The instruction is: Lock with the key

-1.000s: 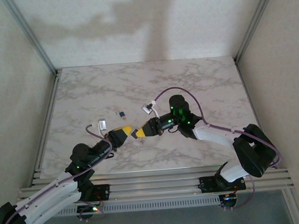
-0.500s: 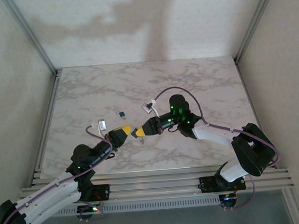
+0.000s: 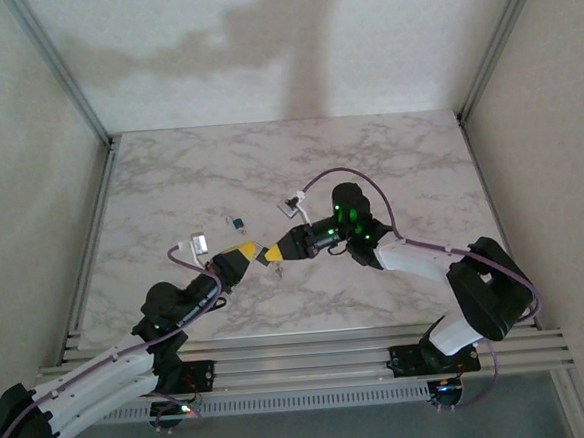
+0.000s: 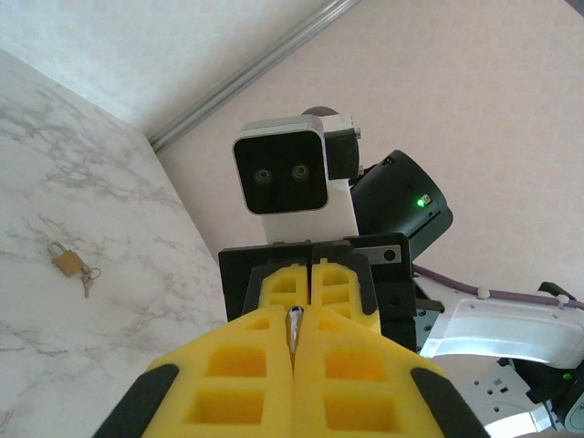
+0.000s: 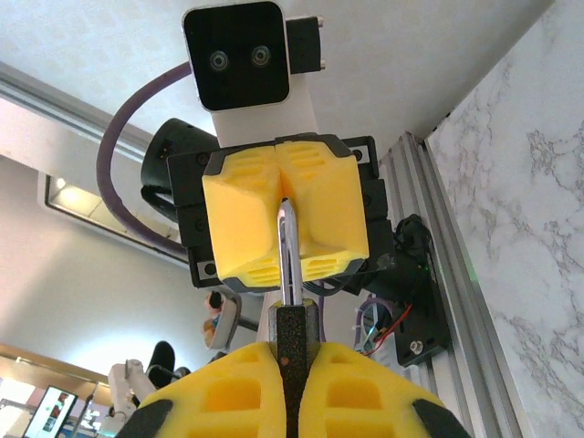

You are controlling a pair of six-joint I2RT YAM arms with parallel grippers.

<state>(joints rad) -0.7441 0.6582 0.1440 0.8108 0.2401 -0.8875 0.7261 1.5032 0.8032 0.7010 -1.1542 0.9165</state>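
Observation:
Above the marble table my two grippers meet tip to tip. My right gripper is shut on the small black padlock body. The padlock's silver shackle runs straight out into the yellow fingers of my left gripper, which is shut on it. In the left wrist view the shackle's rounded end shows in the seam between the fingers. A tiny pale sliver hangs just below the meeting point in the top view. It may be the key, but it is too small to tell.
A brass mini padlock with small keys lies on the marble beyond my left fingers. A mini padlock lies just past the grippers in the top view. The aluminium rail runs along the near edge.
Both grippers have drifted slightly away from the near edge together. Their grips on the padlock and shackle are unchanged.

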